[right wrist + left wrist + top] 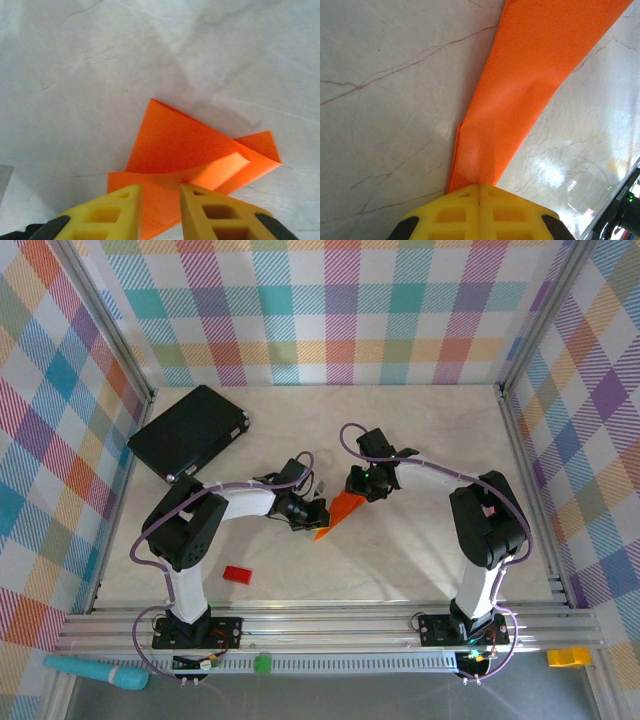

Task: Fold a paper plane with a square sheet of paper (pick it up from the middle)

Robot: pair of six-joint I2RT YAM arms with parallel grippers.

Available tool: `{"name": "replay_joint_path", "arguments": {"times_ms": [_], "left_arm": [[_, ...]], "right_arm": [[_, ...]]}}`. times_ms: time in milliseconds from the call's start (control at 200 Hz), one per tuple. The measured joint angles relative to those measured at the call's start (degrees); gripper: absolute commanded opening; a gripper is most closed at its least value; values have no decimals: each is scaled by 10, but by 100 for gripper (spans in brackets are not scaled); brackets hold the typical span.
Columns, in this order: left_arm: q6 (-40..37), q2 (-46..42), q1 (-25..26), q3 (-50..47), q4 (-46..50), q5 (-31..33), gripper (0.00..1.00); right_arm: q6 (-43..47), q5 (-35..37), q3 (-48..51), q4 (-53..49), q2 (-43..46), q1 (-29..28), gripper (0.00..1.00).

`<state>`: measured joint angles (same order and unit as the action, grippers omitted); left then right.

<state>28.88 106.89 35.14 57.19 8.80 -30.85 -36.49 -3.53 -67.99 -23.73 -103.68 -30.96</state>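
Left gripper (479,186): yellow fingers pressed flat together, no gap between them, clamped on one narrow end of the orange paper (530,75). In the left wrist view the paper runs away from the fingertips as a long band that widens with distance. A second layer edge shows along its left side close to the grip, and there is a soft dent partway up.

Right gripper (161,189): yellow fingers stand apart with a clear gap, so the jaws are parted. The paper's edge sits in that gap. Cannot tell whether either finger touches it. In the right wrist view the paper is folded, with an upright triangular flap, a lower layer beneath it, and a pocket open toward the right. Its shadow falls on the marble-look surface behind.

Top view: the two grippers face each other across the paper, left one at the near, pointed end and right one at the wider, far end. The paper is about the middle of the table (430,440). Cannot tell whether it rests on the surface or hangs just above it.

Black flat case (188,432): far left corner, well apart from the paper.

Small red block (237,574): near the near edge, left side, beside the left arm's base.
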Motion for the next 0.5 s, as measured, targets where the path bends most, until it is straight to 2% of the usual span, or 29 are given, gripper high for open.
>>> {"name": "replay_joint_path", "arguments": {"times_ms": [80,175,310,500], "left_arm": [[0,0,0,0,0,0,0],[0,0,0,0,0,0,0],[0,0,0,1,1,0,0],[0,0,0,1,1,0,0]], "right_arm": [[-5,26,0,-20,2,0,50],[-4,51,0,-40,9,0,60],[-5,59,-4,-53,10,0,62],[-4,34,-33,-59,-15,0,61]]}}
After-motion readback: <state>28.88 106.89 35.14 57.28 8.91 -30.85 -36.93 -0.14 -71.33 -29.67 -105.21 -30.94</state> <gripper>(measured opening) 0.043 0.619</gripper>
